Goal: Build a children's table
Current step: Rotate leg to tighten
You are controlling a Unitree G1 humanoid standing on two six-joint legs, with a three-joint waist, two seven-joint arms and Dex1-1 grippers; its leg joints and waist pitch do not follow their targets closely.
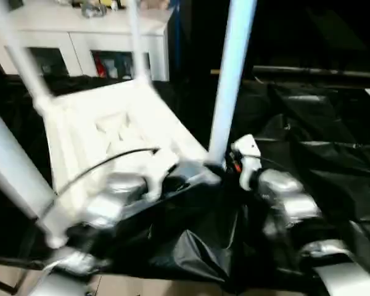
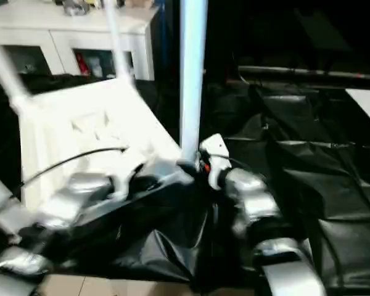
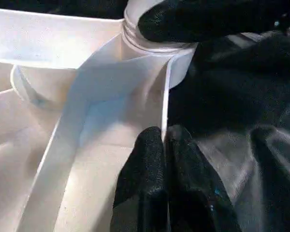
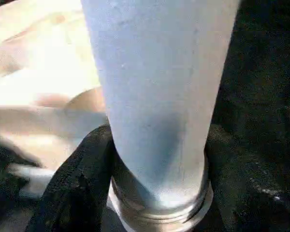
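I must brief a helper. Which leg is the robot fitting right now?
The white table top lies upside down on black sheeting, legs pointing up. It is the leg at the corner nearest the right pincer, which grips its base.

Right pincer point(image 4: 157, 164) clasps a white table leg point(image 4: 154, 87) near its threaded base.

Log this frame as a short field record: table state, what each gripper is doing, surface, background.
table: children's table upside down and tilted, ribbed underside facing the camera, legs pointing up
near-right leg: upright, threaded base at the corner socket
left gripper: shut on the table rim beside that socket
right gripper: fingers on either side of the leg base
surface: black sheeting
background: white cabinet with glass-fronted compartments
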